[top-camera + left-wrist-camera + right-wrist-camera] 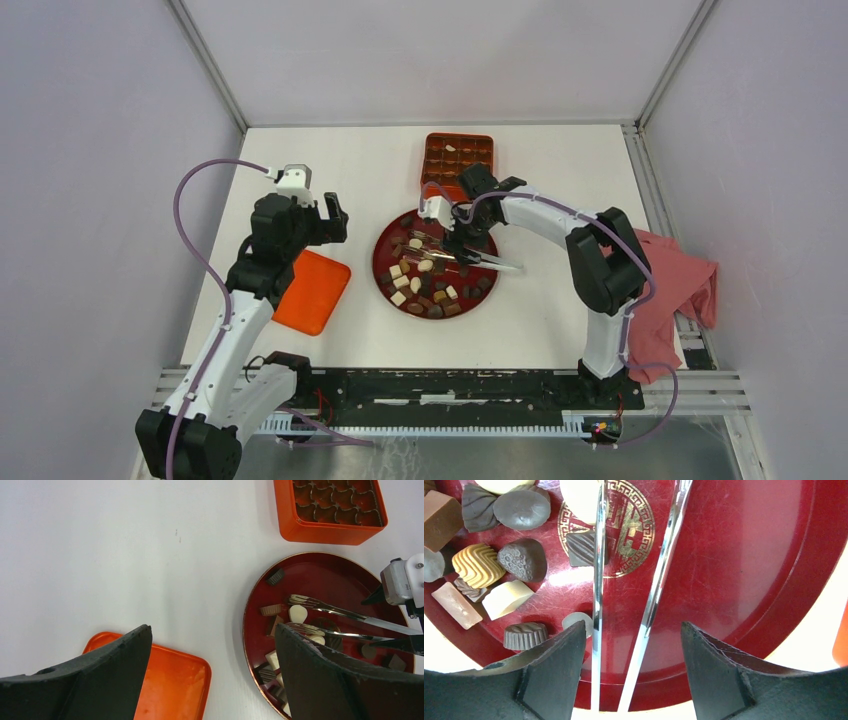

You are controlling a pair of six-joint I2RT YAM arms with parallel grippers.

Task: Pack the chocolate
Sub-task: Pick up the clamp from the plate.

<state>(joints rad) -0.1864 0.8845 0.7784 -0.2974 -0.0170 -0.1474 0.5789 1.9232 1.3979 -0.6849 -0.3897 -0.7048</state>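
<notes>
Several chocolates, dark, light brown and cream, lie on the red plate. They also show in the left wrist view and the right wrist view. My right gripper hangs low over the plate with its jaws apart. The two arms of metal tongs run between its fingers, with a gap to the right finger. The tongs' tips lie among the chocolates. My left gripper is open and empty, above the table between the orange lid and the plate.
The square orange box with gridded compartments stands just behind the plate, a pale piece or two in it. The flat orange lid lies left of the plate. A pink cloth hangs at the right table edge.
</notes>
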